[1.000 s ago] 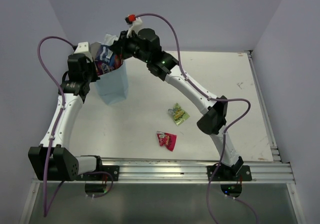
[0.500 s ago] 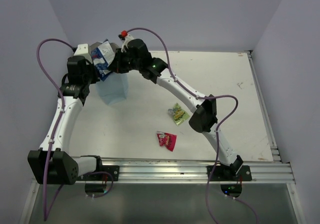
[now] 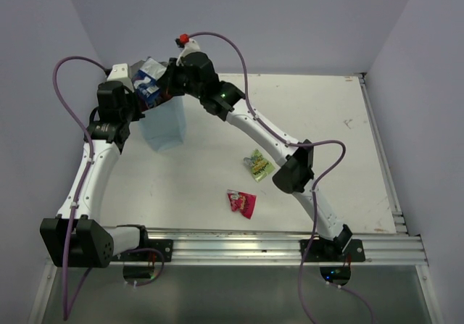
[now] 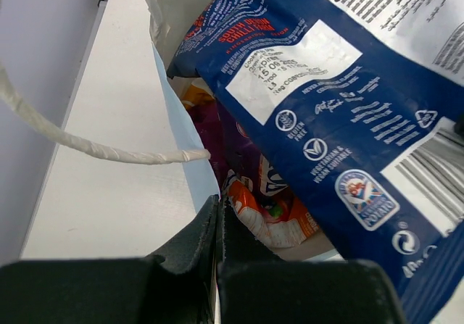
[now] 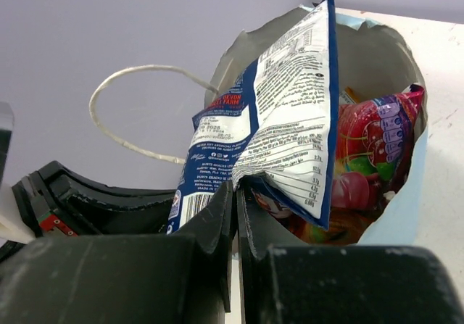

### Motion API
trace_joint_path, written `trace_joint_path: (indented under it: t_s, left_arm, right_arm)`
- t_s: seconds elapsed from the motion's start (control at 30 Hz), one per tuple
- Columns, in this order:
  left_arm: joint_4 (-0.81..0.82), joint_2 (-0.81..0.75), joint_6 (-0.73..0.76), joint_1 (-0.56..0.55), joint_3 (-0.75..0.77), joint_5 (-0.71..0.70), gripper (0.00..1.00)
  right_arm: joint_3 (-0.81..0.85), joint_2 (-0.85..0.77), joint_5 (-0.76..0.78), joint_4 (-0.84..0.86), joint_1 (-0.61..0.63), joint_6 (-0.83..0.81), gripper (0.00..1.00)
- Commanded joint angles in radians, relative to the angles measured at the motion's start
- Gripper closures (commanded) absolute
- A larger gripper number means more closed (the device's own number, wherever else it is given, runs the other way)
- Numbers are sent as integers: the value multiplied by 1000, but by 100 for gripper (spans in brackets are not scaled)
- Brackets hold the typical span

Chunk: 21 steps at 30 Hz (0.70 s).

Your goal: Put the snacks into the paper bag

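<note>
Blue-and-white packet (image 5: pixel 283 114) pinched in right end effector (image 5: pixel 235 190) over paper bag (image 3: pixel 165 125), right arm stretched leftward, left end effector (image 4: pixel 219 209) clamping rim

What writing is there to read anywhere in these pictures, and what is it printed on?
"SOUTH DEVON CHILLI FARM": red print on the blue-and-white foil packet.
"GLUTEN FREE", "VEGETARIAN ... SUITABLE": by round symbols on it.
Its white date label and fine print: too blurred.
Too small to read: small red packet, small green-yellow packet.
No writing seen on the pale blue paper bag.
</note>
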Motion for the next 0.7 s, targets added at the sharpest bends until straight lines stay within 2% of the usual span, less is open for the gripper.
trace_joint_path:
  t_s: [0.0,0.33,0.67]
  left_arm:
    - [16,-21,-10,-5,4,19,100]
    - [17,-20,-8,-5,-4,14,100]
    - [20,-18,-6,-5,-2,17,100]
  right_arm:
    - [28,37,36,3,29,-61,97]
    - [-56,78,15,-43,29,-78,97]
    - [8,92,91,-8,32,-101,95]
